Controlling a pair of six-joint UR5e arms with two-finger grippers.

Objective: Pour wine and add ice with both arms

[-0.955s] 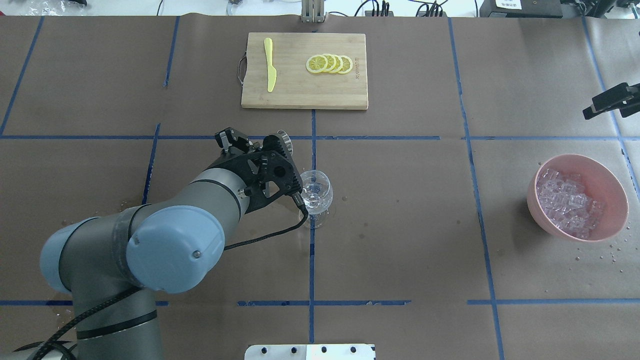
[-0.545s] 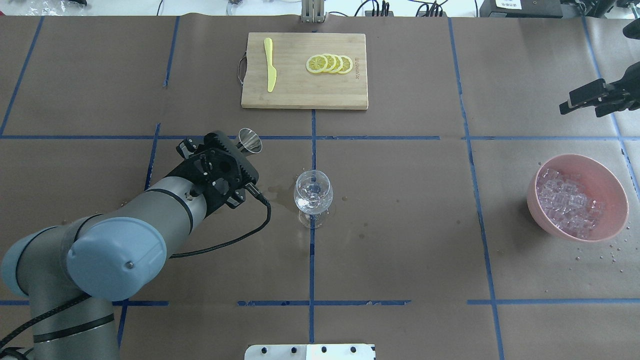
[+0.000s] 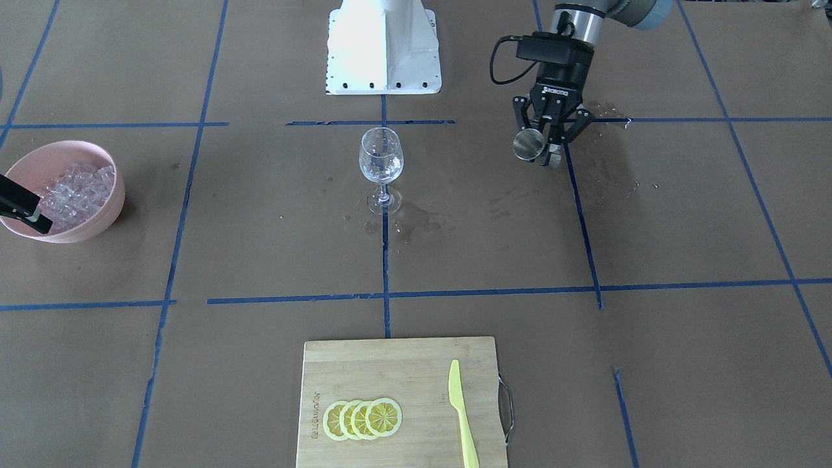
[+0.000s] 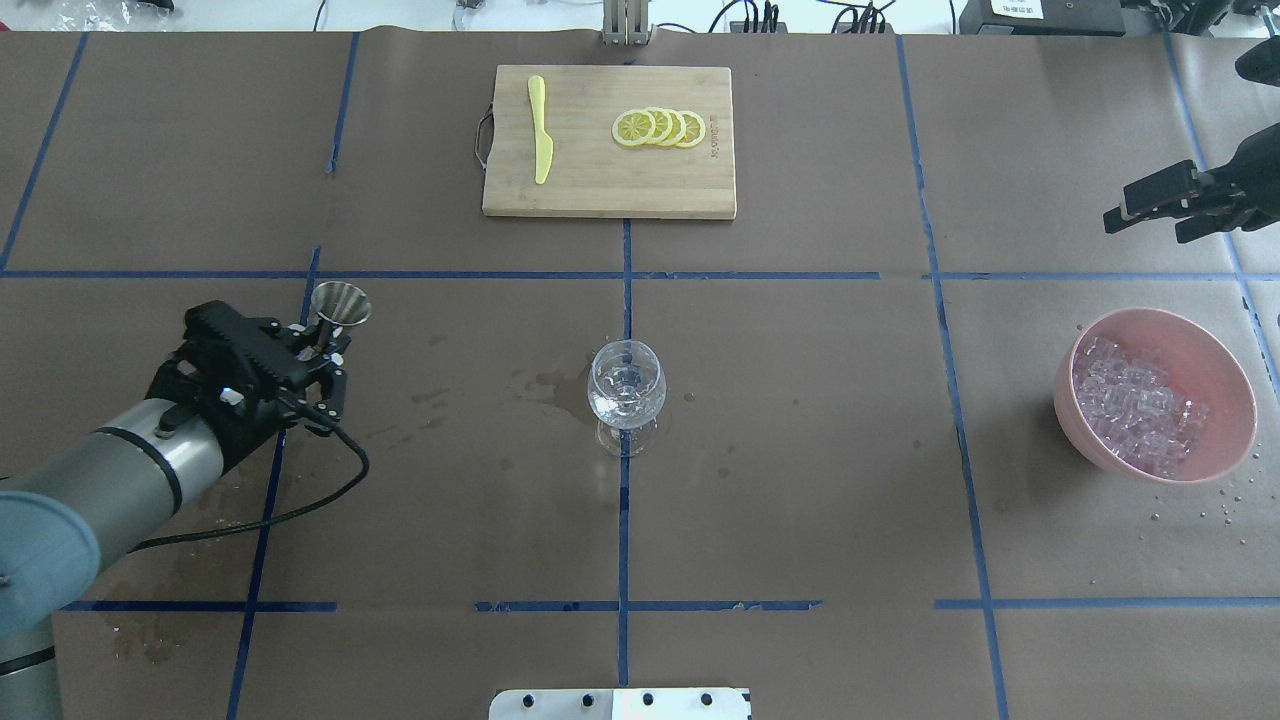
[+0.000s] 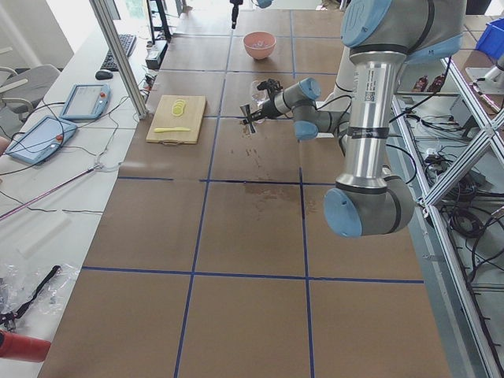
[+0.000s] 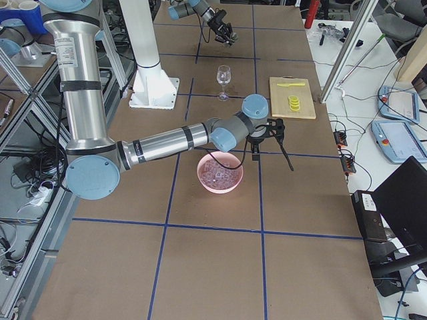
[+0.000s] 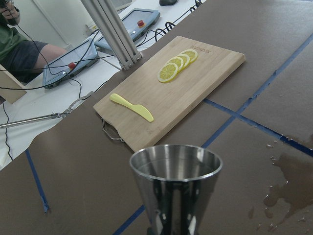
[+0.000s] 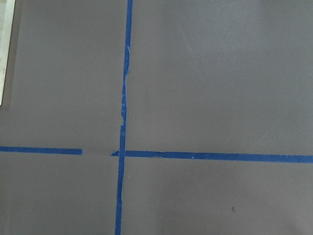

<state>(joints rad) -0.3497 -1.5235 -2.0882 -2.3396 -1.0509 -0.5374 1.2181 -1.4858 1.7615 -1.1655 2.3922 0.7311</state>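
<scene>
My left gripper [image 4: 322, 338] is shut on a steel jigger [image 4: 340, 301], well left of the wine glass [image 4: 626, 386]; both also show in the front view [image 3: 543, 142], jigger [image 3: 529, 144]. The jigger [image 7: 176, 182] shows at the bottom centre of the left wrist view, mouth up. The clear stemmed glass [image 3: 381, 156] stands at the table's centre; any wine in it is barely visible. The ice [image 4: 1135, 400] is heaped in a pink bowl [image 4: 1225, 395] at the right. My right gripper [image 4: 1238, 185] is open and empty beyond the bowl; its tip [image 3: 19, 203] shows over the bowl [image 3: 97, 208].
A bamboo cutting board [image 4: 600, 190] with lemon slices [image 4: 660, 128] and a yellow knife [image 4: 541, 130] lies at the far centre. Wet spill patches [image 4: 545, 385] mark the paper left of the glass. Droplets [image 4: 1215, 505] lie by the bowl. The white pedestal [image 3: 383, 45] stands at the robot's base.
My left arm has swung left, away from the glass, carrying the jigger. My right gripper has moved further in from the right edge.
</scene>
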